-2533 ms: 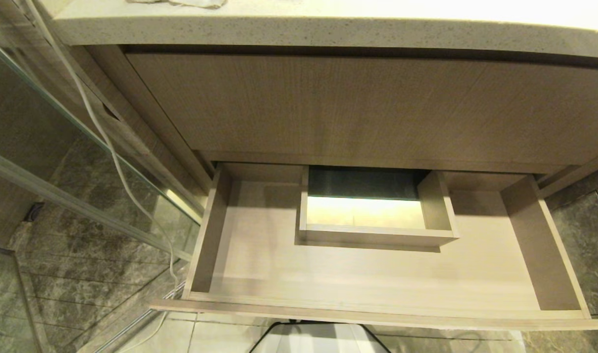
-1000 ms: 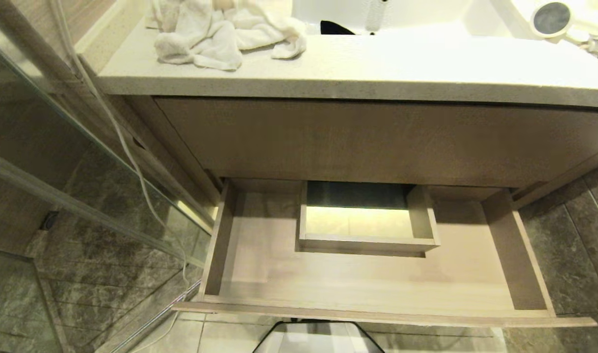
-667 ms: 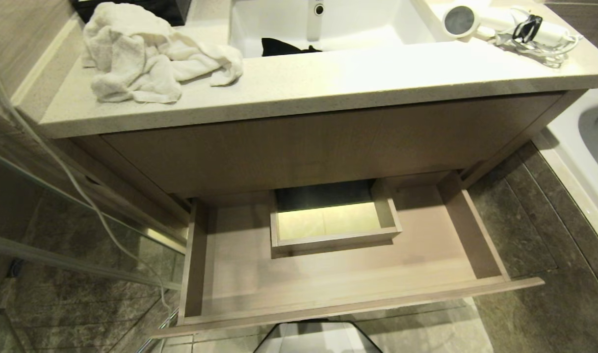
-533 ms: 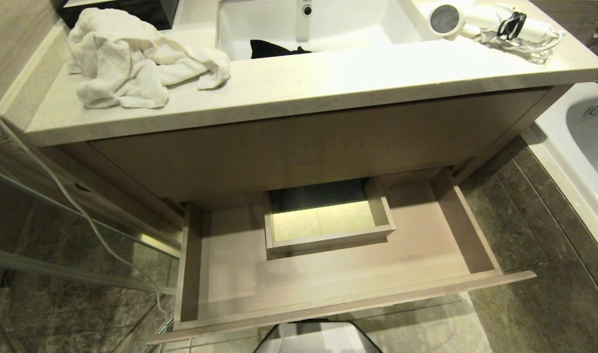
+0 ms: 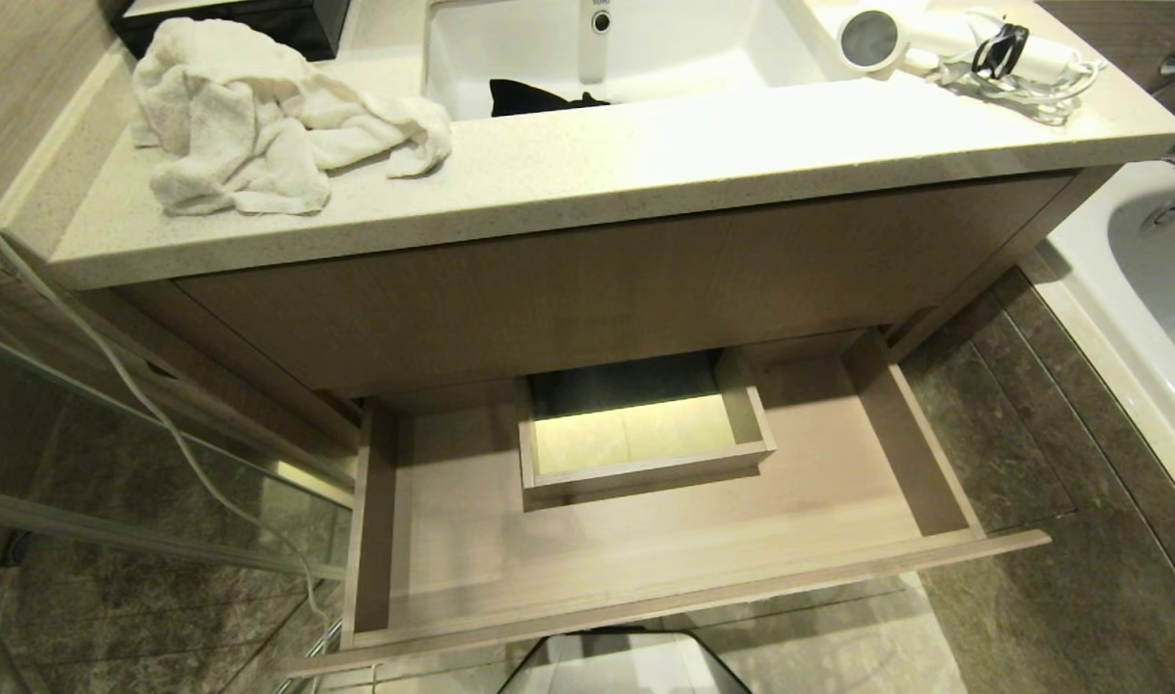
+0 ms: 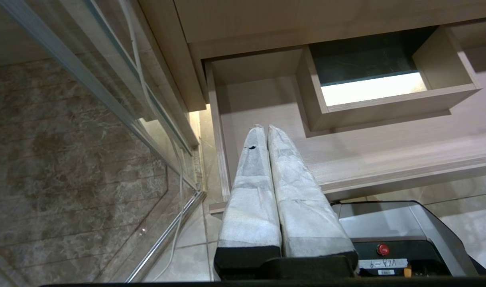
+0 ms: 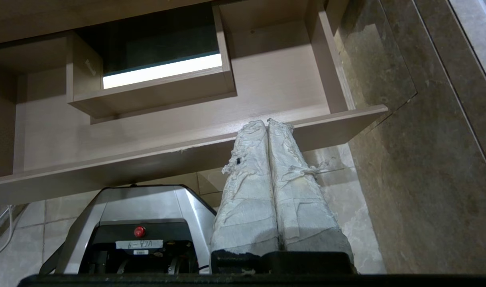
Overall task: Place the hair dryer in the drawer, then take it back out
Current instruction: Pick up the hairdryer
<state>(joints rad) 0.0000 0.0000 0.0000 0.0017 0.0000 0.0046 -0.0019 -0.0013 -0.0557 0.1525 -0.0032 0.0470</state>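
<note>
Your view has lifted and turned, so now you see the hair dryer [image 5: 944, 43] lying sideways up on the counter's [image 5: 645, 164] far right, nearer your right gripper [image 7: 266, 123]; both grippers hang low, pinched together, by the empty drawer [image 5: 645, 549]

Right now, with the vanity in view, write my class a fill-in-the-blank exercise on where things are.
1. The hair dryer lies on the ____.
2. The drawer stands ____.
3. The towel lies to the ____ of the sink in the head view.
4. Both grippers, left gripper and right gripper, are ____.

Missing words: countertop; open; left; shut
</note>
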